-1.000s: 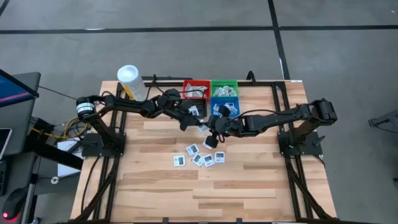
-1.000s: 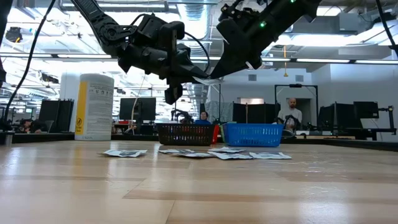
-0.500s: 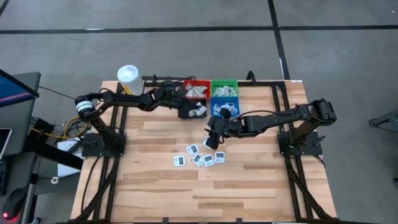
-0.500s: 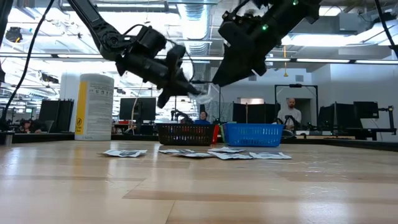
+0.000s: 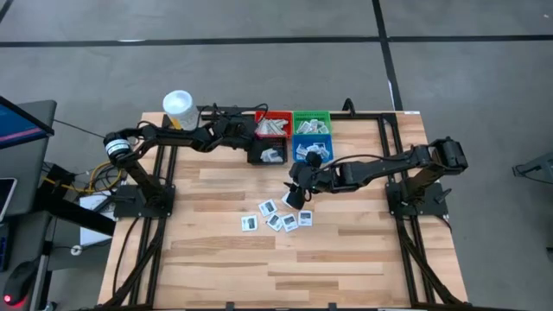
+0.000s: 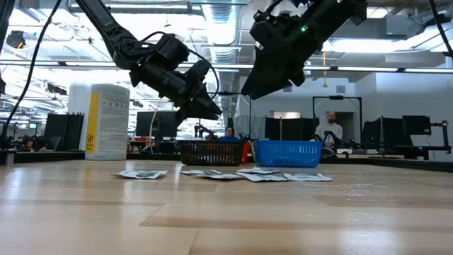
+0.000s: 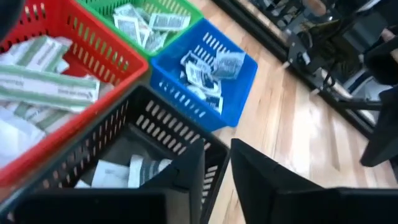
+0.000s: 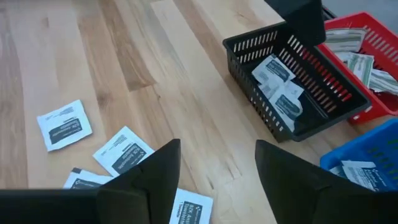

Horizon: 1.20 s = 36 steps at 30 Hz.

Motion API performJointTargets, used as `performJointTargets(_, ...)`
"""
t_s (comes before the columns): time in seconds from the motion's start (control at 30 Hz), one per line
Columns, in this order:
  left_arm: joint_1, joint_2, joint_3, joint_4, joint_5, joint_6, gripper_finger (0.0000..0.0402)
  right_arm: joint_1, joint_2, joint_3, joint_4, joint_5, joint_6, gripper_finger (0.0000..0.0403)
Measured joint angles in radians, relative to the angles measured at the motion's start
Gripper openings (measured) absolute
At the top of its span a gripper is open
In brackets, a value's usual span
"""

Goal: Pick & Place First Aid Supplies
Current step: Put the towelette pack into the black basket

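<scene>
print on the square white packets [image 5: 278, 216] too small to read from above, black bin [image 7: 134, 146] cut by the left wrist picture's edge beside the red bin [image 7: 93, 53], green bin [image 7: 158, 12] likewise cropped, packets in blue bin [image 6: 287, 153] hidden behind its wall at table height

We see square white packets [image 5: 277, 216] with dark print lying flat and loose on the wood, just in front of the black bin [image 5: 267, 154]. More of them rest inside it, with pale green-white strips [image 7: 46, 84] in the red bin behind.
</scene>
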Motion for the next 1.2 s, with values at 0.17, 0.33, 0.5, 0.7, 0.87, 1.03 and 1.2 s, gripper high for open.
performJointTargets(0.17,0.001,0.0,0.0,-0.035,-0.02,0.002,0.011,0.0,0.0,0.0,-0.01,-0.013,0.0,0.0198)
performJointTargets(0.33,-0.007,0.0,0.0,-0.068,-0.004,0.002,0.0125,-0.009,0.0,-0.015,-0.076,-0.099,-0.002,0.0189)
performJointTargets(0.5,-0.041,0.0,0.0,-0.083,0.007,0.002,0.0127,-0.006,0.002,-0.087,-0.073,-0.215,-0.007,0.0176)
performJointTargets(0.7,-0.102,0.0,0.0,-0.083,0.007,0.05,0.0127,0.079,0.002,-0.13,-0.083,-0.323,0.0,0.0163)
performJointTargets(0.87,-0.157,0.0,0.0,-0.084,0.007,0.119,0.0127,0.139,0.002,-0.173,-0.071,-0.287,0.003,0.016)
performJointTargets(1.03,-0.215,0.0,0.0,-0.083,0.008,0.18,0.0127,0.159,0.002,-0.237,-0.057,-0.235,0.083,0.0164)
performJointTargets(1.2,-0.244,0.0,0.0,-0.083,0.009,0.188,0.0127,0.157,0.002,-0.311,0.011,-0.226,0.146,0.0165)
